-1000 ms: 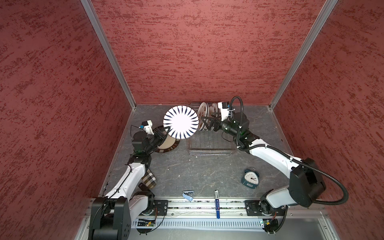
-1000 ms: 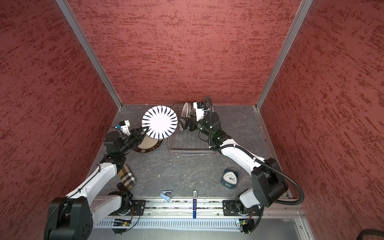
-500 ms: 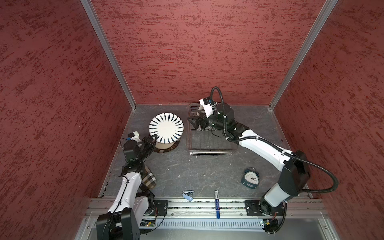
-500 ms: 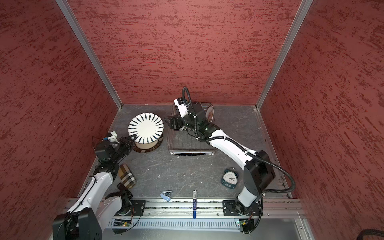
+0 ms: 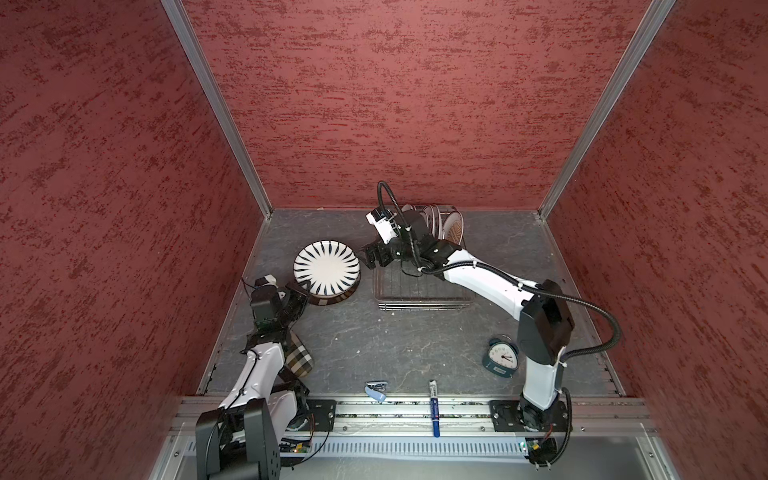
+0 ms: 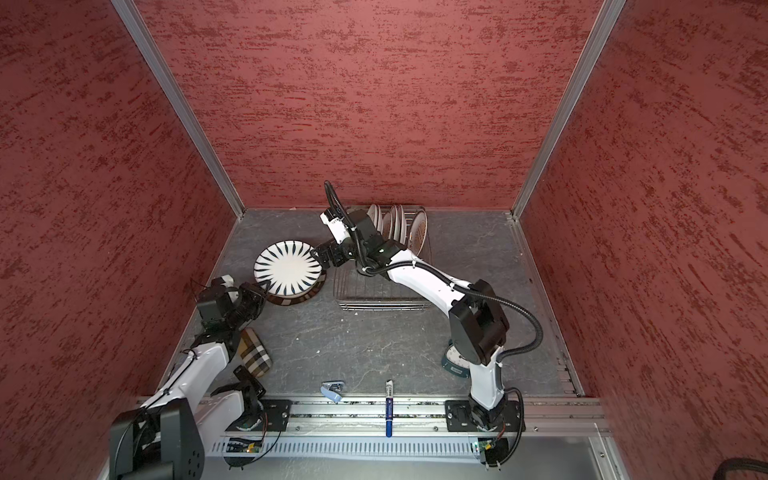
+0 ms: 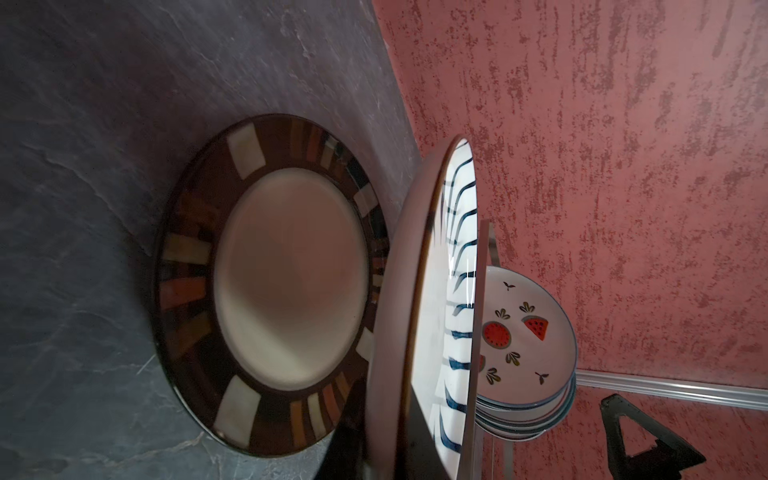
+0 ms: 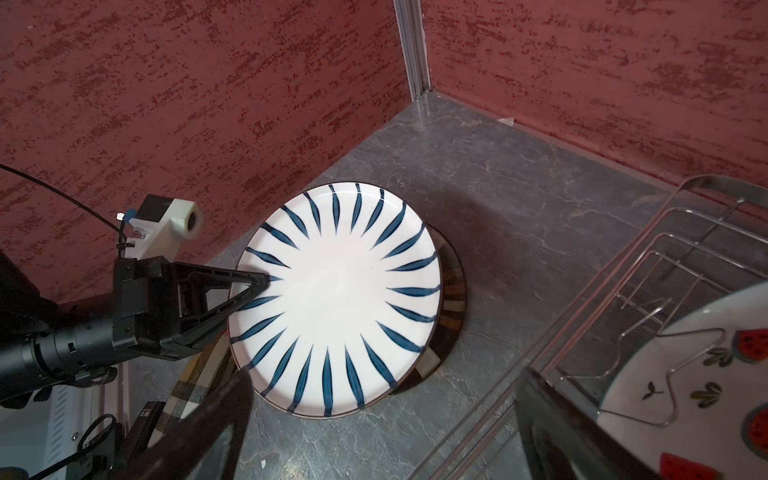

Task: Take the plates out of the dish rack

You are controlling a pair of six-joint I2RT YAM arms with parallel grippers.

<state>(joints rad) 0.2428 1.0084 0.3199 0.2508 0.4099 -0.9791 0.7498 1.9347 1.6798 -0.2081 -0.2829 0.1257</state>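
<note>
Pinching the blue-dash plate [image 8: 340, 299] by its rim, your left claw [image 8: 262, 284] could slip, chipping the brown plate [image 7: 291, 278]; right claw [image 5: 372, 259] open.

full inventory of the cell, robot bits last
blue-dash plate: 1, white and blue, tilted over brown-rim plate, rim in left gripper
brown-rim plate: 1, brown and cream, flat on table
racked plates: several, mostly white, upright, far end of dish rack
dish rack: 1, silver wire, back centre
alarm clock: 1, teal, front right
marker: 1, blue, front rail
plaid pouch: 1, beige check, beside left arm
small blue item: 1, light blue, front edge
left gripper: 1, black, shut on blue-dash plate
right gripper: 1, black, open, empty, between rack and blue-dash plate
</note>
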